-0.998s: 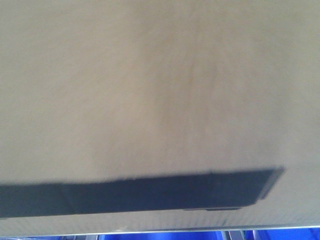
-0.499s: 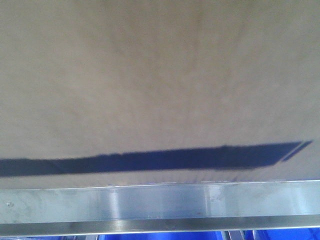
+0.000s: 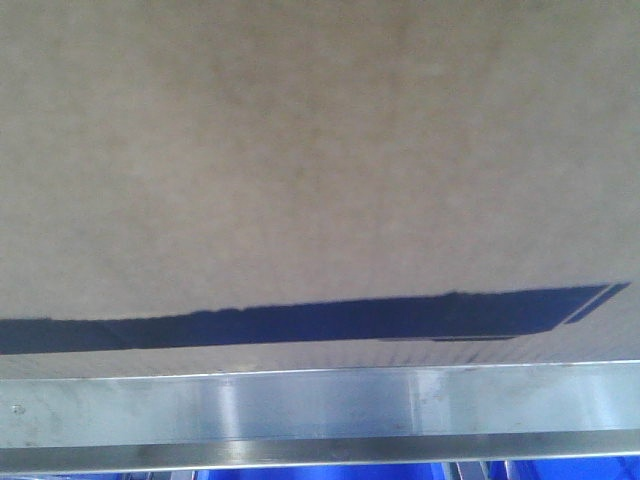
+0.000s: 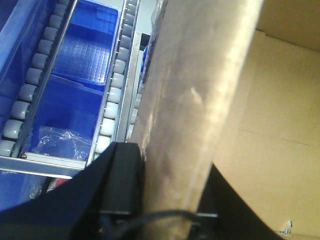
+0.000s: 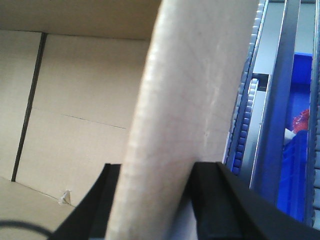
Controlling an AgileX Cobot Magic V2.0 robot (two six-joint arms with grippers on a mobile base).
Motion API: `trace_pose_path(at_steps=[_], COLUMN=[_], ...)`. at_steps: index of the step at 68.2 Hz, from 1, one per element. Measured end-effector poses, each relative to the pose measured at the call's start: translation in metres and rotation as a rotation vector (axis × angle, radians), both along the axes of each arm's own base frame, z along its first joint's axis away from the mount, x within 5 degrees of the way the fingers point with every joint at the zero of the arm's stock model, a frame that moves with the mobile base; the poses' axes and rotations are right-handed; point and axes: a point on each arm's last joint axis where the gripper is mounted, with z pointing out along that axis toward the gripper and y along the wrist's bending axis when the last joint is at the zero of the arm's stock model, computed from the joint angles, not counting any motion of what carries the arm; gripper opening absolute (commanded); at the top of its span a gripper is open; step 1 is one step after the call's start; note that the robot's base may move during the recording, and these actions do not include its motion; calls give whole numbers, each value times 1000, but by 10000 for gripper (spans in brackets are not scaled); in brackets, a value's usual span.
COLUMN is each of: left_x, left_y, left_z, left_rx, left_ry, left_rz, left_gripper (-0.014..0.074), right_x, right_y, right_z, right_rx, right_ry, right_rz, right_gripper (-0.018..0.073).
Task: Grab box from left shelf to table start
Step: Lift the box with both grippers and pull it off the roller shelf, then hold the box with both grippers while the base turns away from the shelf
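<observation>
Clamping the box (image 3: pixel 320 180) at both ends, with the left gripper (image 4: pixel 167 197) shut over one upright cardboard wall and the right gripper (image 5: pixel 157 200) pinched over the opposite wall. Fills the front view directly above the silver rail of the left shelf (image 3: pixel 320 410), hidden a second ago, barely shifted in the last half second. Reads as a lift begun, then paused, with withdrawal toward the table not yet done. Lies long axis left to right, parallel to the rail, black band low on the near face, open top upward.

box (image 3: pixel 300 160): 1 | left shelf (image 3: pixel 320 405): 1 | left tool (image 4: pixel 167 200): 1 | right tool (image 5: pixel 155 202): 1
</observation>
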Motion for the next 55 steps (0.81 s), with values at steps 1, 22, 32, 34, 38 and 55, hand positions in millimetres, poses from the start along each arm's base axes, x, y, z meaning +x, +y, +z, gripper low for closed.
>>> trace_pose_path(at_steps=[1, 22, 32, 34, 38, 55], left_x=[0, 0, 0, 0, 0, 0], left_y=[0, 0, 0, 0, 0, 0], left_z=[0, 0, 0, 0, 0, 0], left_rx=[0, 0, 0, -1, -1, 0], left_ry=[0, 0, 0, 0, 0, 0], left_rz=[0, 0, 0, -1, -1, -2], left_gripper=[-92, -92, -92, -92, -92, -93], right_x=[0, 0, 0, 0, 0, 0], right_y=[0, 0, 0, 0, 0, 0], right_z=[0, 0, 0, 0, 0, 0], right_rx=[0, 1, 1, 1, 1, -1], right_ry=[0, 1, 1, 1, 1, 2], right_rz=[0, -1, -1, -1, -1, -1], right_gripper=[60, 60, 60, 60, 60, 60])
